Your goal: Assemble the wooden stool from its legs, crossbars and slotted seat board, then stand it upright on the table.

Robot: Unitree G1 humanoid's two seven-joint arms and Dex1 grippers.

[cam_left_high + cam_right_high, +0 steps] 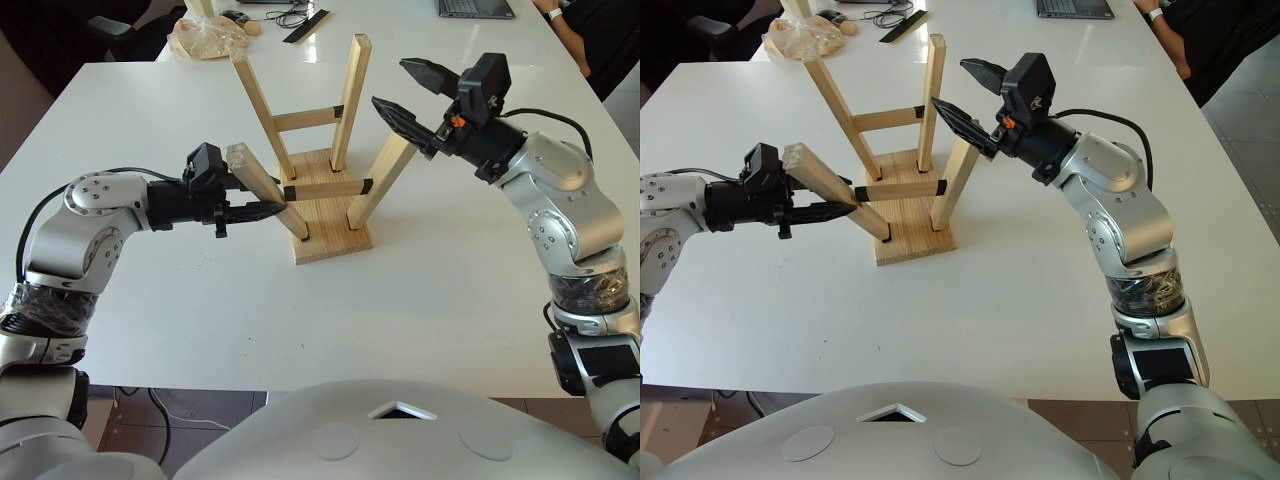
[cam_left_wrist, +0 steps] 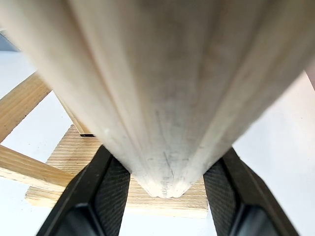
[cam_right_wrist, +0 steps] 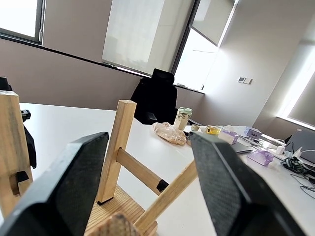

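Pale wooden stool (image 1: 330,215) sits upside down on the white table (image 1: 450,300), slotted seat board flat; left gripper (image 1: 270,210) clamped on its near-left leg (image 1: 255,175); right gripper (image 1: 388,82) wide open, empty, just beside the near-right leg (image 1: 392,170).

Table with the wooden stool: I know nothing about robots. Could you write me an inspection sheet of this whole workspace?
Surface: white table, glossy.
Job's things: stool upside down, with its seat board flat on the table, four legs pointing up and crossbars fitted between them.
Clutter: plastic bag and laptop, both beyond the stool.
Grippers: left gripper shut on the near left leg; right gripper open at the top end of the near right leg.
Cables: loose black cable beyond the stool.
Surroundings: black office chair, windows with blinds.
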